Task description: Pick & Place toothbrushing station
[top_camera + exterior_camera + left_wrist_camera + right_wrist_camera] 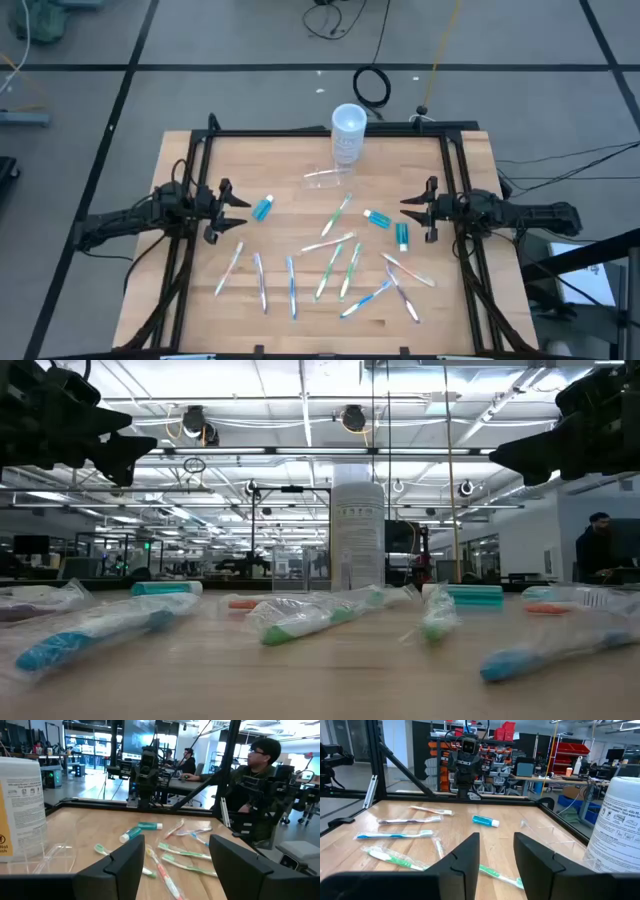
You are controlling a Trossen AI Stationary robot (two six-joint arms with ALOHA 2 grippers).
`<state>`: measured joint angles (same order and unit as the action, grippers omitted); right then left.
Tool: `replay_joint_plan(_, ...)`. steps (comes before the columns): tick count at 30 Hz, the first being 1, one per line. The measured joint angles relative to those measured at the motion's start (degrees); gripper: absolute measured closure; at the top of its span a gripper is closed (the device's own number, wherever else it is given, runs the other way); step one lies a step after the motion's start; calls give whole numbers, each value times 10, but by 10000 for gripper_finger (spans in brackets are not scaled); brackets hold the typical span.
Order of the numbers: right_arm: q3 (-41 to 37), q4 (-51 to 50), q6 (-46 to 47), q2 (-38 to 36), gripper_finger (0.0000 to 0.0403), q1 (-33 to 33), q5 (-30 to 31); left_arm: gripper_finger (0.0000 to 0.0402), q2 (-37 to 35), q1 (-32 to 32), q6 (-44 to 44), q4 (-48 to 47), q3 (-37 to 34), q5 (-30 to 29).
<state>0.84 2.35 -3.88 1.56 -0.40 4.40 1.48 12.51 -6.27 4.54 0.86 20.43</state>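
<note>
Two arms hang idle above the wooden table (pixel 200 170), one at each side edge, so I judge the task has not begun: nothing is grasped yet. The left gripper (pixel 235 210) sits at the left middle of the high view, fingers spread and empty; its wrist view shows a wide gap between the dark fingers (pixel 125 865). The right gripper (pixel 412 210) mirrors it at the right middle, also released and holding nothing.

The toothbrushing station (pixel 327 178), a small clear plastic holder, lies on the wood just above centre in the high view, right below the tall white canister (pixel 348 133) that stands at the table's top edge. It is hard to make out against the grain; in the left wrist view it shows faintly at lower left (pixel 55 857), beside the canister.

Next, I would guess, one arm must reach toward the top centre and close on that holder without knocking the canister, which stands very near it. Where it is to be placed I cannot tell.

Wrapped toothbrushes (pixel 330 265) and small toothpaste tubes (pixel 263 208) are scattered across the lower half of the table. Beyond it lies grey flooring with black cables; the wrist views show an open workshop with a seated person (pixel 255 775).
</note>
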Motion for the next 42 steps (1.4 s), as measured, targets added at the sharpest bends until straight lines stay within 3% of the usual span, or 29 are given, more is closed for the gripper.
replay_joint_plan(38, 0, 0, 0, 0, 291, 0, 0, 172, 0, 0, 1, 0, 0, 0)
replay_joint_plan(42, 0, 0, 0, 0, 291, 0, 0, 172, 0, 0, 50, 0, 0, -6)
